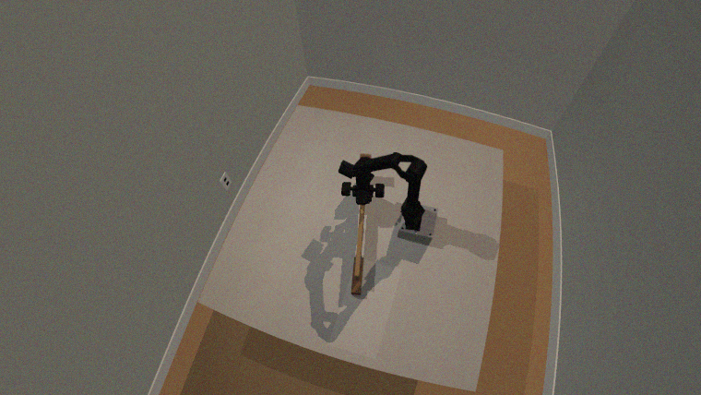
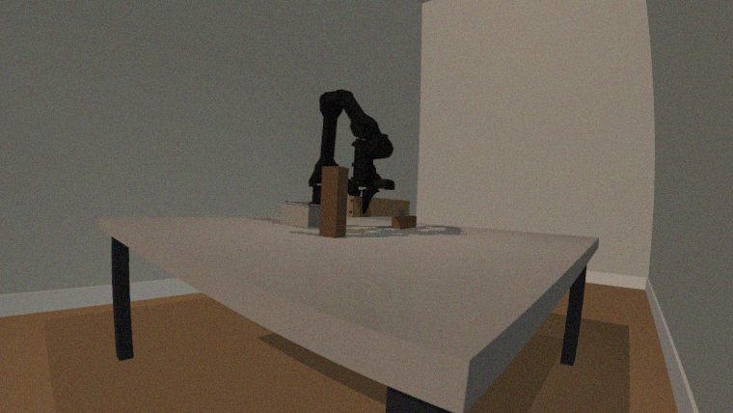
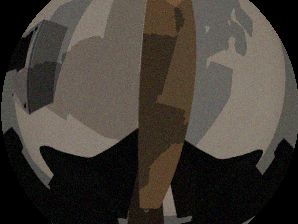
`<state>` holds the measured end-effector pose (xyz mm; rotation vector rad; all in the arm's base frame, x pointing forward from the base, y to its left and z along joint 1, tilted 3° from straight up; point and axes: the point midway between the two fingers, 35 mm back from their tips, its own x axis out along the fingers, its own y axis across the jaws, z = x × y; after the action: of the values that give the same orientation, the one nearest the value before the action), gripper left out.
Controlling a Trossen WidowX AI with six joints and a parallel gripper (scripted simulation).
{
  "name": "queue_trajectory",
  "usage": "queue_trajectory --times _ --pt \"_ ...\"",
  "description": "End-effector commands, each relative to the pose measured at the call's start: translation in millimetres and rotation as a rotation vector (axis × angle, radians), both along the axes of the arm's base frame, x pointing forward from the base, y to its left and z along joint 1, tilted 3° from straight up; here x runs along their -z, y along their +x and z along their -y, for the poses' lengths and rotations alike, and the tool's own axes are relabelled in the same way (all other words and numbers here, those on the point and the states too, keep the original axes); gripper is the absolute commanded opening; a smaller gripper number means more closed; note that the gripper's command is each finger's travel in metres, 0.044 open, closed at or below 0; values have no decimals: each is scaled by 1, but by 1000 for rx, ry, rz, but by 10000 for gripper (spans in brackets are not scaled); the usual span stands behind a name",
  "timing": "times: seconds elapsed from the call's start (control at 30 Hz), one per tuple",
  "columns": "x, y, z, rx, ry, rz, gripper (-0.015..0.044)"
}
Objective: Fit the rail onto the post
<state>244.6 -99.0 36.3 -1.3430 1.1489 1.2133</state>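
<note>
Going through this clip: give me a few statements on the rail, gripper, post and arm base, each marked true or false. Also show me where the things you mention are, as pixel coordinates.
1. The gripper [image 1: 362, 196] [image 2: 365, 211] is shut on the wooden rail [image 1: 359, 240] [image 2: 390, 206] [image 3: 162, 90]. True.
2. The wooden post [image 2: 333, 203] lies flat on its side. False: it stands upright on the table [image 1: 441, 294] [image 2: 359, 287].
3. The near end of the rail is raised off the table. True.
4. The arm's base plate [image 1: 432, 213] [image 2: 300, 215] is black. False: it is light grey.

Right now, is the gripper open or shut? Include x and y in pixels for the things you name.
Shut on the rail [image 1: 360, 235] [image 2: 390, 206] [image 3: 165, 90]: the gripper's [image 1: 362, 196] [image 2: 363, 208] [image 3: 161, 145] two dark fingers press against both its sides in the wrist view.
</note>
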Motion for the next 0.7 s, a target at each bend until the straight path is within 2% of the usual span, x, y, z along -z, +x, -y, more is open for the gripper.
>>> queue_trajectory --times 0.0,0.67 --pt "2 1 0 1 3 6 0" --pt "-3 0 0 1 3 6 0"
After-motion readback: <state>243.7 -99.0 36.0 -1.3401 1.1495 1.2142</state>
